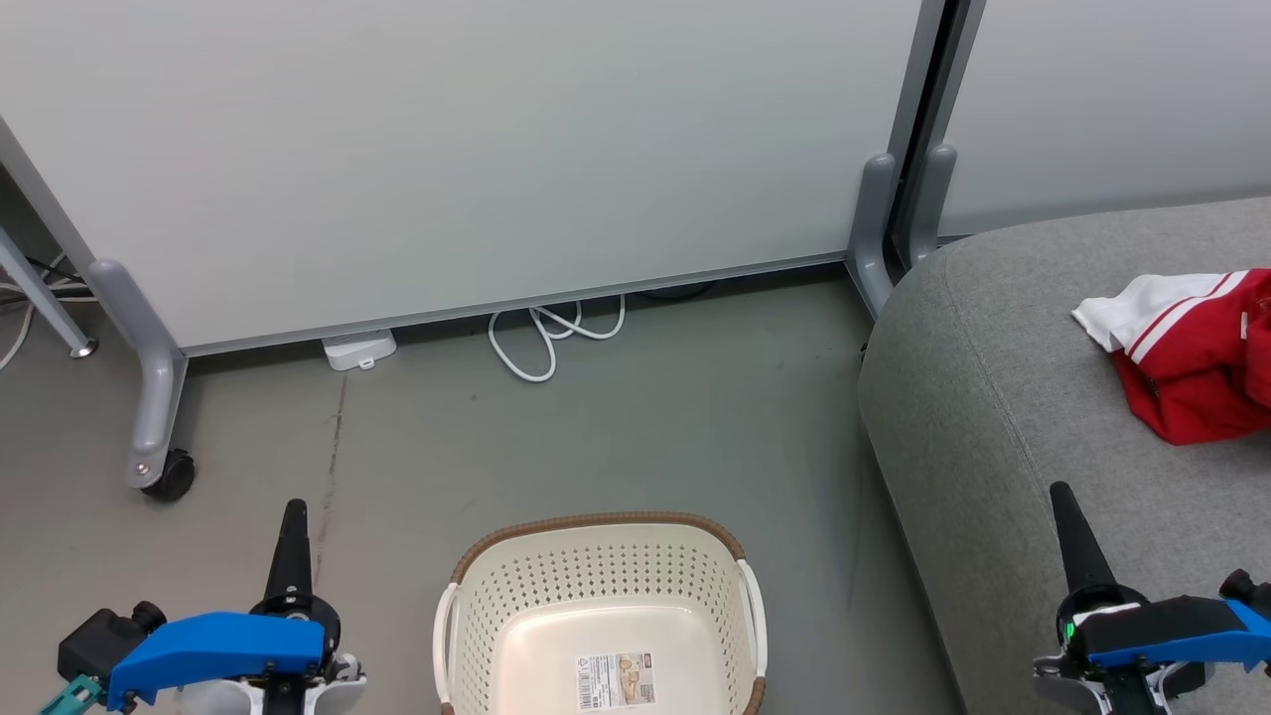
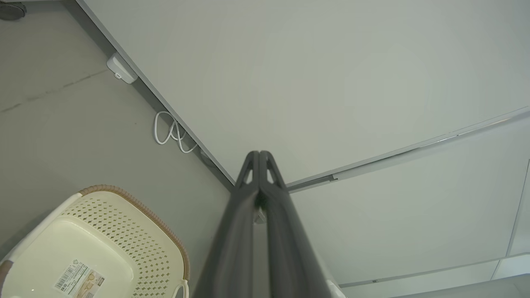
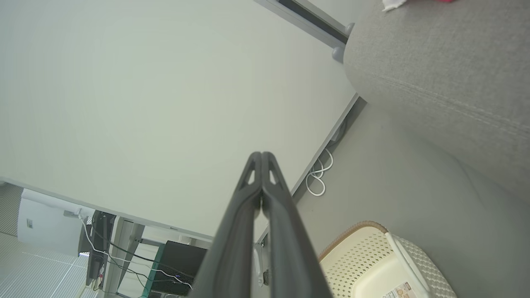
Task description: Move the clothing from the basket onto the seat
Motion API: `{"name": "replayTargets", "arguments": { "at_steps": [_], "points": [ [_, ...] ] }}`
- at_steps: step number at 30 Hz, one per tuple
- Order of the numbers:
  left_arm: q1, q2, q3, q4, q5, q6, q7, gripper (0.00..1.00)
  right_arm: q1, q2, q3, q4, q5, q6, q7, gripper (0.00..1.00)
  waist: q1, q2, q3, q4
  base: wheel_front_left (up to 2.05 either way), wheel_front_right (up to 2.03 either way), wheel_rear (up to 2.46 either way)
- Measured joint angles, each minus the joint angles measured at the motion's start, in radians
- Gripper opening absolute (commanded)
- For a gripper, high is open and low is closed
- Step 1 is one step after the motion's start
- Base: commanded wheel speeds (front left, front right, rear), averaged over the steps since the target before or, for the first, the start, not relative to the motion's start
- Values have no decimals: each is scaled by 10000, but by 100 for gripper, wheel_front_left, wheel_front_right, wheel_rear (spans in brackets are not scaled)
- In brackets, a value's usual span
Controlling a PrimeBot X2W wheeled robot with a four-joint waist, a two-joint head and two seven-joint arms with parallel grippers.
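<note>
**Editor:** What sits closest to the lens?

**Photographer:** The left jaws, low at the left of the head view. Their two dark fingers (image 2: 234, 244) are pressed together tip to tip with nothing between them. The right jaws, low at the right, stand the same way: closed flat, holding nothing, seen against the near part of the seat (image 1: 993, 397).

**Editor:** And between the two arms?

**Photographer:** The basket (image 1: 596, 521), cream with a brown rim, stands on the grey floor (image 1: 645, 427). It is just beside the seat and apart from both arms. Its bare bottom carries a label sticker (image 1: 616, 680).

**Editor:** Where is the clothing?

**Photographer:** The clothing (image 1: 1201, 387), red with white trim and stripes, lies rumpled on the seat at the right edge of the head view, well apart from the basket.

**Editor:** What's behind?

**Photographer:** A pale partition panel (image 1: 447, 149) on grey legs, with a caster wheel (image 1: 171, 477) at the left. A looped white cable (image 1: 546, 343) and a small white box (image 1: 359, 350) lie on the floor at its lower edge.
</note>
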Motion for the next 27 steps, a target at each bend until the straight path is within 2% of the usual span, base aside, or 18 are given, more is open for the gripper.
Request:
{"name": "replayTargets", "arguments": {
  "at_steps": [27],
  "points": [
    [-169, 2, 268, -150, -2357, -86, 612, 0, -145, 56, -92, -138, 2474, 0, 621, 0, 0, 0, -6, -41, 0, 0, 0]
  ]
}}
